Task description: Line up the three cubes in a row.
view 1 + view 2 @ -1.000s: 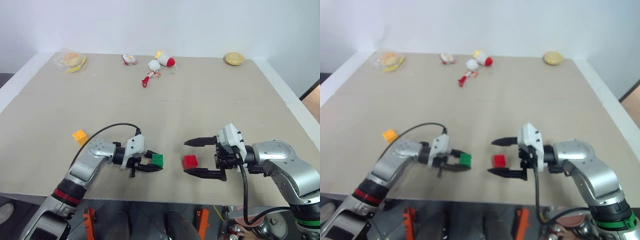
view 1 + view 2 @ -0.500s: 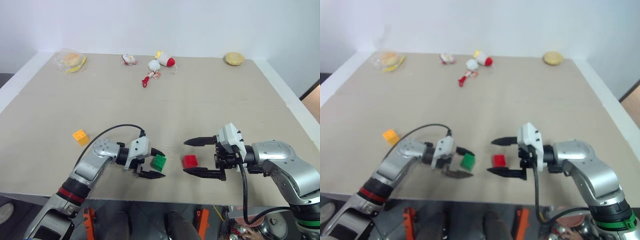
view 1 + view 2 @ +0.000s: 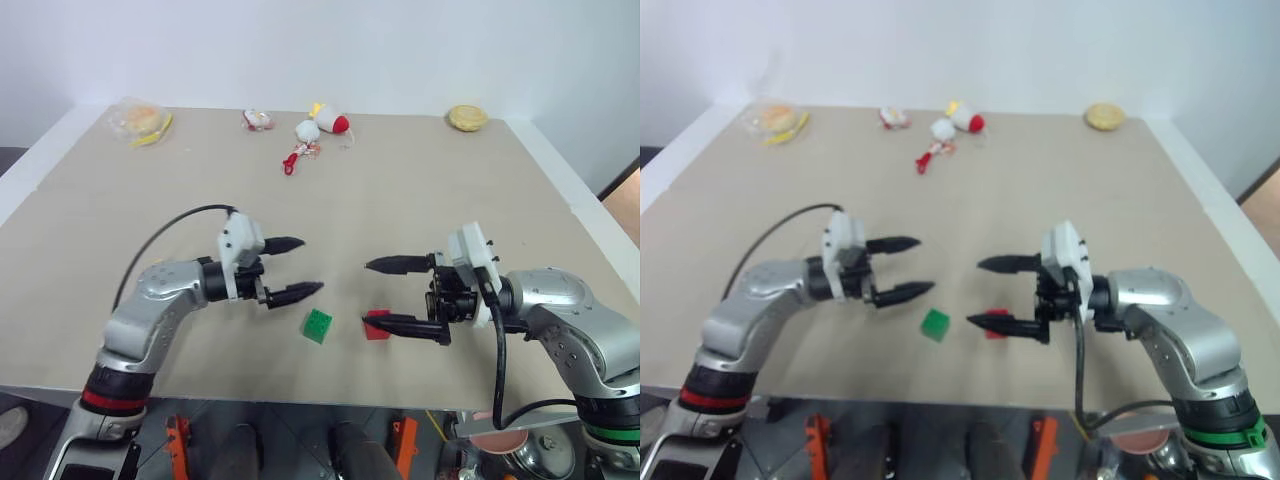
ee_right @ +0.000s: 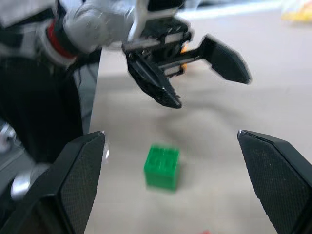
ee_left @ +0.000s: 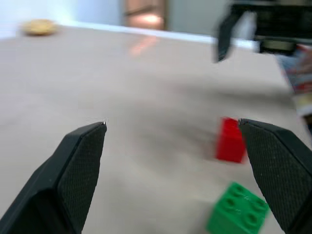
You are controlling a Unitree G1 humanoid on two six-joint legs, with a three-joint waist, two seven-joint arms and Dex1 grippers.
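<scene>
The green cube (image 3: 318,325) lies free on the table near the front edge, turned slightly askew. The red cube (image 3: 377,324) sits just to its right, partly behind the lower finger of my right gripper (image 3: 368,293), which hovers open above it and points left. My left gripper (image 3: 310,264) hangs open and empty above the table, up and to the left of the green cube (image 5: 239,212). In the left wrist view the red cube (image 5: 230,140) stands beyond the green one. The yellow-orange cube is hidden behind my left forearm in the eye views.
Along the table's (image 3: 450,210) far edge lie small plush toys (image 3: 320,125), a round yellowish food item (image 3: 468,117) at the right and a wrapped food item (image 3: 140,120) at the left. The cubes sit close to the front edge.
My left gripper opened and let go of the green cube, which now rests on the table, then rose and drew back to the left. My right gripper rose a little.
</scene>
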